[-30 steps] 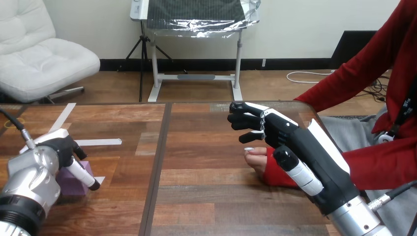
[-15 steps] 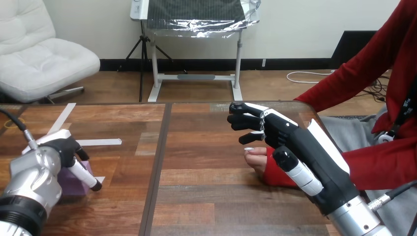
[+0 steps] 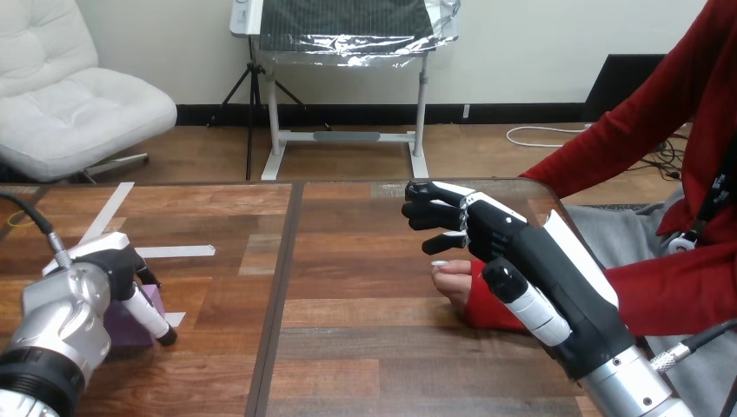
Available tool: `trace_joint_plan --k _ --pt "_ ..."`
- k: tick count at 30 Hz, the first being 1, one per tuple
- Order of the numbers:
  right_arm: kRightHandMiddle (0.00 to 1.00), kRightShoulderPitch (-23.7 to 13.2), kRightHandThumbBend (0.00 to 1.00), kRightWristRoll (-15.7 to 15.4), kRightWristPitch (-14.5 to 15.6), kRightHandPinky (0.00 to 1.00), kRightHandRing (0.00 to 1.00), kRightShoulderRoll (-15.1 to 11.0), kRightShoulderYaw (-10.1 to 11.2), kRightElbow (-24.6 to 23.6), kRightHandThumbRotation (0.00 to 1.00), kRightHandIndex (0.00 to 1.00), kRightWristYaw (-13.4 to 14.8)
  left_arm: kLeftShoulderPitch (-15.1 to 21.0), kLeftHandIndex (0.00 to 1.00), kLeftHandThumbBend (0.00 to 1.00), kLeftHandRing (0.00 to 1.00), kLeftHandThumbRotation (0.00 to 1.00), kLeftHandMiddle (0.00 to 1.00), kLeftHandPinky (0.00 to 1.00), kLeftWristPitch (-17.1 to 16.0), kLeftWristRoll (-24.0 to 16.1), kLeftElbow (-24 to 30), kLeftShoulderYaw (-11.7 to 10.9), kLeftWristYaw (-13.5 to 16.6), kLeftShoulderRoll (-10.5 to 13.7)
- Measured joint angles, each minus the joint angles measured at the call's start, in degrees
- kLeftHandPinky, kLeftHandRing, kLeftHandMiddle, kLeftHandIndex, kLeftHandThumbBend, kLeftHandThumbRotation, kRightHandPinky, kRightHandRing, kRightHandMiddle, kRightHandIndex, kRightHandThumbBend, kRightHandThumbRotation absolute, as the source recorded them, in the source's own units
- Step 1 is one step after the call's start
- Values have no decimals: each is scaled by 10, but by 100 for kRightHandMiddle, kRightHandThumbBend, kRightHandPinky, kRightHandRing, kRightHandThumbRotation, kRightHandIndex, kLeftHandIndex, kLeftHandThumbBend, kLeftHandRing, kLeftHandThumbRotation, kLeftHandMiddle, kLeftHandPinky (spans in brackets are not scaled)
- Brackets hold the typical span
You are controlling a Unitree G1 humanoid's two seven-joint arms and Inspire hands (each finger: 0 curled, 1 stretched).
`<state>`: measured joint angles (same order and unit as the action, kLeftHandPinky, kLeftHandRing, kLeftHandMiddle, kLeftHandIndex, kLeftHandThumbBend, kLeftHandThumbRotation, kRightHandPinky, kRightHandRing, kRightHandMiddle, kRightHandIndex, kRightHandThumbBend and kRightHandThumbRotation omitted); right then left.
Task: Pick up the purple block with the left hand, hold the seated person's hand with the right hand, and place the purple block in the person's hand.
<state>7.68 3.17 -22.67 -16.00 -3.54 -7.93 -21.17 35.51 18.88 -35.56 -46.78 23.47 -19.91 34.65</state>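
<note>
Two robot hands over a brown, plank-topped wooden table [image 3: 365, 339], as seen from within the room. The black-and-white left hand [image 3: 111, 261], on its silver forearm, sits over the small, square-edged purple block [image 3: 155, 301], which stands on the table near the left edge, just below a strip of white tape [image 3: 174, 252]. The thumb [image 3: 146, 313] lies down the block's near face and the fingers bend over its top, so the hand appears to be still closing on the block, though the forearm hides most of the contact. The black-and-white right hand [image 3: 530, 261] hangs above the table's right part, its fingers [image 3: 426, 215] hooked and grasping nothing. The person's hand [image 3: 452, 280] rests on the table just beneath those hooked fingers
</note>
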Motion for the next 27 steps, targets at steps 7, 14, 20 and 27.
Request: trace_joint_plan --k 7,14,20,27 --pt "80 0 100 0 0 70 80 0 0 0 100 82 0 4 75 79 76 1 79 45 -6 -1 -9 0 0 0" --pt "80 0 99 0 0 70 80 0 0 0 100 82 0 7 69 77 65 0 70 42 -9 -1 -18 0 7 -2" --pt "80 0 100 1 0 70 79 0 0 0 100 82 0 8 66 74 43 0 53 27 -10 0 -23 0 15 -6" --pt "80 0 99 1 0 70 79 0 0 0 100 82 0 9 66 69 23 0 36 14 -5 6 -30 -4 34 -12"
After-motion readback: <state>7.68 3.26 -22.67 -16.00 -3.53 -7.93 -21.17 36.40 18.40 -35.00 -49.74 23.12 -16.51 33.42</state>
